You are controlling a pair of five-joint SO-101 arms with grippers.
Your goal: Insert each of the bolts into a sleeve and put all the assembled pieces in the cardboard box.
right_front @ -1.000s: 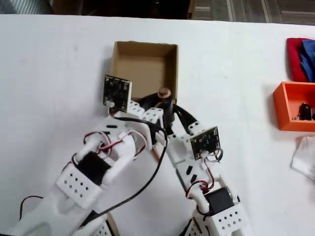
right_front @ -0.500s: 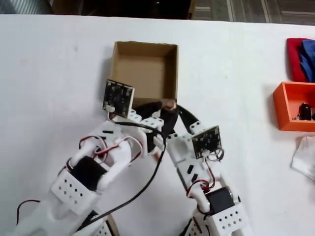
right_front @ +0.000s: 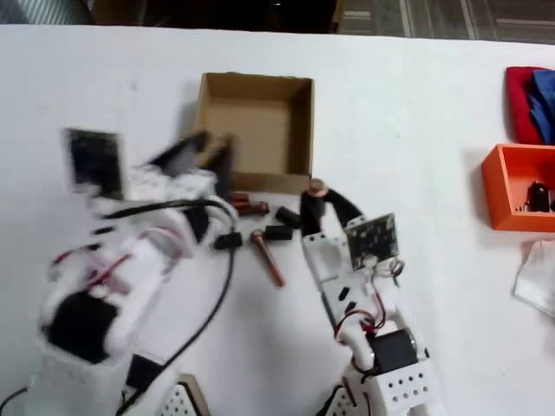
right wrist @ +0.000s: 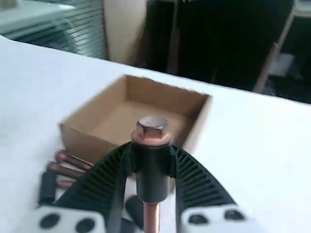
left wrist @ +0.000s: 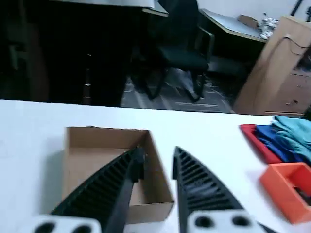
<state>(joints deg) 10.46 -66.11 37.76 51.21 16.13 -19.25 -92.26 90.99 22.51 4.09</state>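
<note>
Bolt in black sleeve stands upright, pinched by right end effector; left end effector spread.

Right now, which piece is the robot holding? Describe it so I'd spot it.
Find the cardboard box on the white table. Just off its near right corner, the right gripper clamps a black sleeve standing upright with a copper bolt through it, hex head on top. The other bolts and sleeves lie flat beside it.
</note>
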